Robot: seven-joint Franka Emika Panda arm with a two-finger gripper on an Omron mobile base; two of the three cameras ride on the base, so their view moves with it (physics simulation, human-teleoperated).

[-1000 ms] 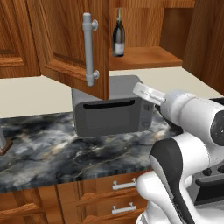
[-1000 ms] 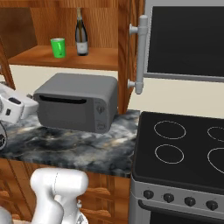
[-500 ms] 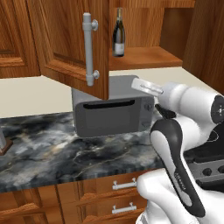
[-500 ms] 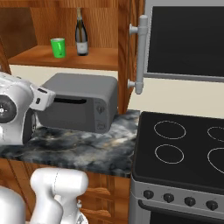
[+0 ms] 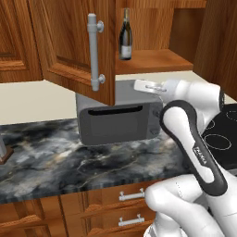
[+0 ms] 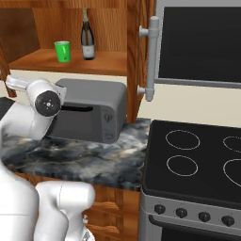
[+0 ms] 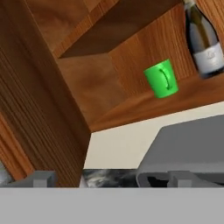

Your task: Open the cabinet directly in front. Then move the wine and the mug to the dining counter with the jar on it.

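Cabinet [image 6: 136,56] stands open; you see the wine [image 6: 87,35] and the mug [image 6: 62,51] side by side on its shelf [image 6: 70,61], above the toaster oven [image 6: 89,113]. Your end effector [image 5: 143,85], jaws wide and empty, sits below. Next, I judge, raise it toward the mug.

Rendered, evenly and brightly lit; no distinct light source, no glare. Soft shading under the cabinet [image 5: 152,60] shelf and inside its upper corner in the hand view. Edges slightly soft and pixelated throughout, most in the hand view. Uniform focus near and far. No lens distortion at frame edges.
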